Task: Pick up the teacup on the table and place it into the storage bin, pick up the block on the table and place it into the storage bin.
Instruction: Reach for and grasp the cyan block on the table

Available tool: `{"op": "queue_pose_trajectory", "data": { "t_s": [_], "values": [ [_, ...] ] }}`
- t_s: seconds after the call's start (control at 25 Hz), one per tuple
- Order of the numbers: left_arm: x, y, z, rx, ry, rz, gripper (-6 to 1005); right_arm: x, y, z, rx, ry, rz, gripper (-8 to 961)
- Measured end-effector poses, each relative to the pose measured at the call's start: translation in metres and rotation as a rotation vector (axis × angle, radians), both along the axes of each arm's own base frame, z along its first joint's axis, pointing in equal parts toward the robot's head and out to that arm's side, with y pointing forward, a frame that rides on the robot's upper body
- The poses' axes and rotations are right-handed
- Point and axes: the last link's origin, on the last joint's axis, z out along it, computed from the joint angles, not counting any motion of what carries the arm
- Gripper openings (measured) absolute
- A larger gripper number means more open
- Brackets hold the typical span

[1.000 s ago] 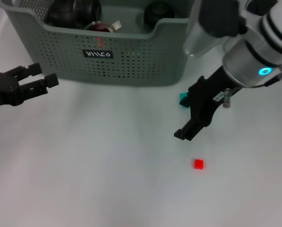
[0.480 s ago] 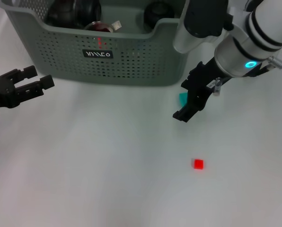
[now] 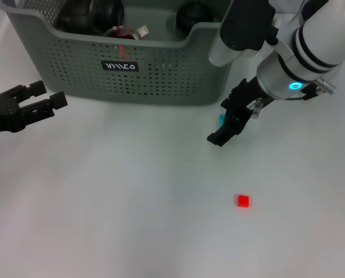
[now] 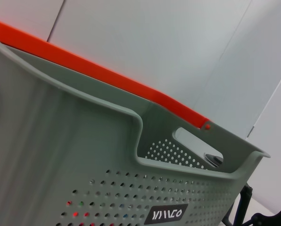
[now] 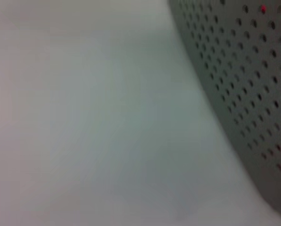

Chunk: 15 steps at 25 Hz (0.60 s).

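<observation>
The grey-green storage bin (image 3: 161, 75) stands at the back of the white table; its perforated wall fills the left wrist view (image 4: 107, 188) and the edge of the right wrist view (image 5: 244, 94). No teacup shows on the table; dark rounded vessels (image 3: 97, 11) lie inside the bin. A small red block (image 3: 242, 201) lies alone toward the front right. A teal block (image 3: 221, 119) sits near the bin's right corner, mostly hidden behind my right gripper (image 3: 221, 132), which hangs just over it. My left gripper (image 3: 45, 95) hovers at the far left, open and holding nothing.
A black label with white lettering (image 3: 119, 66) marks the bin's front wall. An orange strip (image 4: 107, 77) runs behind the bin's far rim in the left wrist view. Bare white table (image 3: 132, 191) spreads in front of the bin.
My right gripper has moved back toward the bin and slightly left, now covering most of the teal block. The left gripper drew slightly left, then held still. Both blocks stayed put.
</observation>
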Motion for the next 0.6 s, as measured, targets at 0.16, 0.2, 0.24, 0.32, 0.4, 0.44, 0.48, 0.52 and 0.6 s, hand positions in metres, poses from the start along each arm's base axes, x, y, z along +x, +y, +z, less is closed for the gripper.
{"op": "queue_pose_trajectory", "data": {
  "t_s": [0.16, 0.2, 0.24, 0.32, 0.4, 0.44, 0.48, 0.52, 0.6],
  "values": [
    [-0.0003, -0.0002, -0.0001, 0.000, 0.000, 0.001, 860, 0.0039, 0.0023, -0.0018, 0.016, 0.001, 0.001, 945],
    [-0.0004, -0.0003, -0.0001, 0.000, 0.000, 0.002, 860, 0.0045, 0.0026, -0.0021, 0.018, 0.000, 0.003, 945],
    [-0.0004, -0.0004, -0.0001, 0.000, 0.000, 0.002, 860, 0.0052, 0.0031, -0.0025, 0.021, -0.001, 0.007, 944],
    [-0.0004, -0.0004, -0.0001, 0.000, 0.000, 0.002, 860, 0.0064, 0.0040, -0.0037, 0.027, -0.005, 0.015, 944],
    [-0.0004, -0.0004, -0.0001, 0.000, 0.000, 0.002, 860, 0.0077, 0.0044, -0.0046, 0.031, -0.010, 0.020, 944],
    [-0.0004, -0.0004, -0.0001, 0.000, 0.000, 0.002, 860, 0.0082, 0.0046, -0.0051, 0.033, -0.012, 0.022, 944],
    [-0.0004, -0.0004, -0.0001, 0.000, 0.000, 0.002, 860, 0.0091, 0.0048, -0.0056, 0.035, -0.014, 0.023, 944],
    [-0.0004, -0.0004, -0.0001, 0.000, 0.000, 0.002, 860, 0.0096, 0.0049, -0.0061, 0.036, -0.016, 0.024, 944],
    [-0.0004, -0.0004, -0.0001, 0.000, 0.000, 0.002, 860, 0.0111, 0.0049, -0.0072, 0.036, -0.021, 0.025, 944]
  ]
}}
